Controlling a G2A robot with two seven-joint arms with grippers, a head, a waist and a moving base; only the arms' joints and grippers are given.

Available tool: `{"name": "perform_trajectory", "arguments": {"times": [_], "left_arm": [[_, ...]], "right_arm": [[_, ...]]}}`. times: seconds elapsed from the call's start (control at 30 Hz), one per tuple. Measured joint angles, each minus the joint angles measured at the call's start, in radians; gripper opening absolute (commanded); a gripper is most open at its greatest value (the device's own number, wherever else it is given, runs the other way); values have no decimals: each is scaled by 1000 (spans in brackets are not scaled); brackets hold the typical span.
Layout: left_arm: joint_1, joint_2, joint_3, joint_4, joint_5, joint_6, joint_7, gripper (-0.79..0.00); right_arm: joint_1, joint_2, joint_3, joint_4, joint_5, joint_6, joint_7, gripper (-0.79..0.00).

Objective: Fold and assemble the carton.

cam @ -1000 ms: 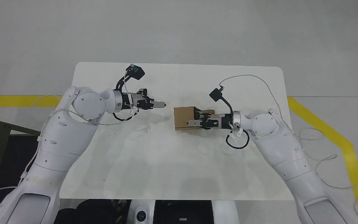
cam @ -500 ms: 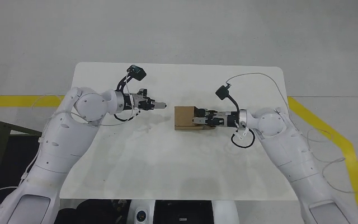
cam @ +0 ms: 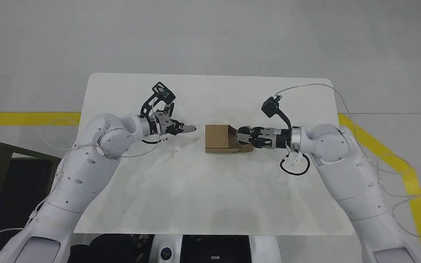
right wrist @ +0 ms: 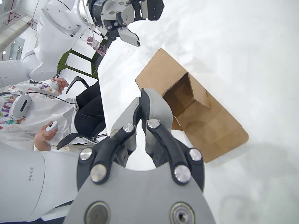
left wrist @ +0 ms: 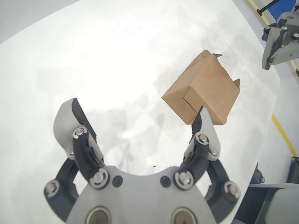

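Note:
The brown carton (cam: 218, 138) lies on its side in the middle of the white table (cam: 197, 197), its open end with a flat flap (right wrist: 215, 129) facing my right arm. In the left wrist view the carton (left wrist: 205, 92) shows its closed end. My left gripper (cam: 187, 128) is open just off that closed end with nothing between its fingers (left wrist: 139, 113). My right gripper (cam: 241, 135) is shut beside the open mouth (right wrist: 142, 94), over the flap, with nothing visible between its pads.
The table's edge (right wrist: 100, 75) runs to the left of the carton in the right wrist view. A seated person holding hand controllers (right wrist: 52, 127) is beyond that edge, not touching anything on the table.
My right gripper has drawn back to the right, out from over the carton's open end. My left wrist has turned, and its gripper has edged closer to the carton.

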Motion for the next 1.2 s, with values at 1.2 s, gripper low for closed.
{"name": "perform_trajectory", "arguments": {"times": [1.2], "left_arm": [[99, 20, -30, -50, 595, -250, 568, 0]], "right_arm": [[-13, 7, 22, -28, -17, -12, -34, -785]]}}
